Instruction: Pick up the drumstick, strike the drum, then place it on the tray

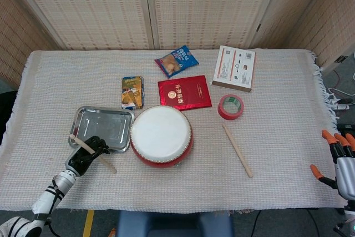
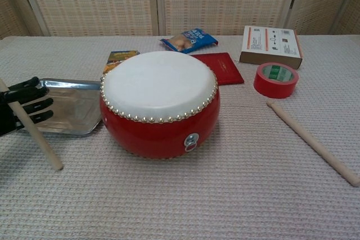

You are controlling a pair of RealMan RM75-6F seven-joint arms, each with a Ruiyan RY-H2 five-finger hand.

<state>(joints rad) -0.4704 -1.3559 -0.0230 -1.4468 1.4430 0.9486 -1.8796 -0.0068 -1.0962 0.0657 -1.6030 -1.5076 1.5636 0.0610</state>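
My black left hand [image 1: 87,152] grips a wooden drumstick [image 1: 94,154] at the front left, just off the tray's near edge; in the chest view the left hand [image 2: 21,111] has the drumstick [image 2: 32,129] slanting down to the cloth. The red drum [image 1: 161,135] with a white skin stands in the middle, to the right of the stick; the drum [image 2: 160,102] fills the chest view's centre. The silver tray [image 1: 102,129] lies left of it. My right hand [image 1: 343,159] hangs open off the table's right edge, holding nothing.
A second drumstick [image 1: 237,150] lies right of the drum. Red tape roll [image 1: 231,106], white box [image 1: 234,67], red booklet [image 1: 184,92], blue snack bag [image 1: 176,61] and a small yellow-blue packet [image 1: 132,92] sit behind the drum.
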